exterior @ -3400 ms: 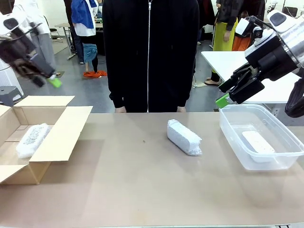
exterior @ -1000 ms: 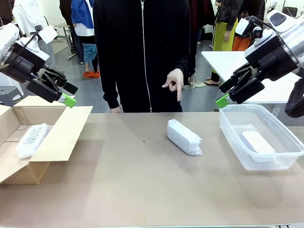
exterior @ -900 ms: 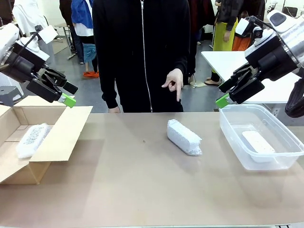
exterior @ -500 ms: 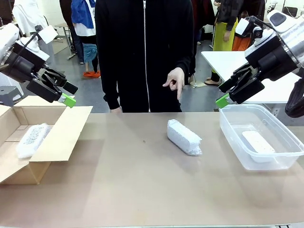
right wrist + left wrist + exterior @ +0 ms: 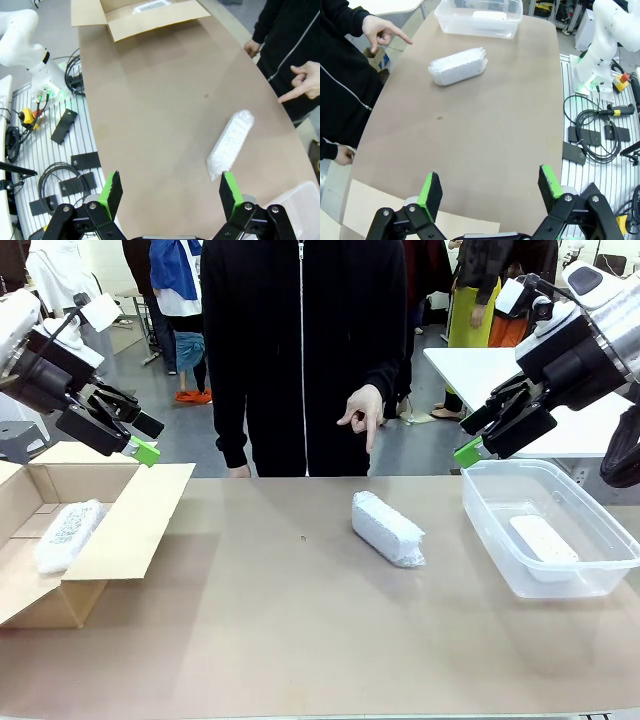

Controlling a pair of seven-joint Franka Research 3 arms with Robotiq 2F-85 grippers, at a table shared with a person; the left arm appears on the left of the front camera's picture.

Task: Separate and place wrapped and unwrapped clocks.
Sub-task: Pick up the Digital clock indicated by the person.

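Pointing with a newly raised hand toward the mid-tabletop bundle; left gripper, right gripper agape, empty; second bundle in cardboard box, white block in tub.

Left gripper: come down and inward from the upper left corner, now above the far edge of the cardboard box. Person's hand: lifted off the table's far edge, now raised, finger pointing down toward the wrapped bundle; torso shifted slightly left

Left claw, right claw raised, both spread wide.
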